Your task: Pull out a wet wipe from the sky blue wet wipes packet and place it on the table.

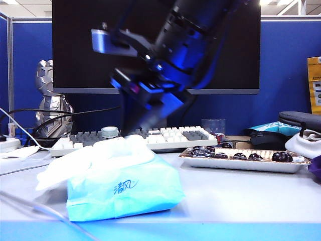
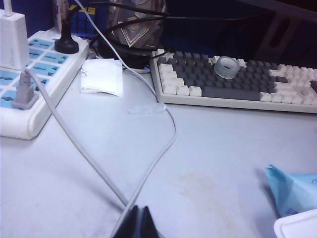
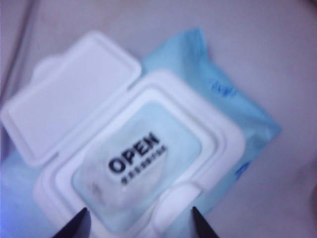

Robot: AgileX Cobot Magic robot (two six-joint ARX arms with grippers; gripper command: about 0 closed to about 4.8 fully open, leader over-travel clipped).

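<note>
Two grippers: right gripper (image 3: pixel 139 221) hangs over the packet with fingers part open, nothing held; left gripper (image 2: pixel 139 224) low above bare desk, state unclear.
Packet: sky blue wet wipes packet (image 3: pixel 163 144) on the table (image 1: pixel 241 193), white lid (image 3: pixel 69 96) flipped open, "OPEN" seal showing.
Behind: keyboard (image 2: pixel 237 82).

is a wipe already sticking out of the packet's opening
No: in the right wrist view the flip lid is open, but the OPEN seal on the sky blue wet wipes packet lies flat and closed.
</note>
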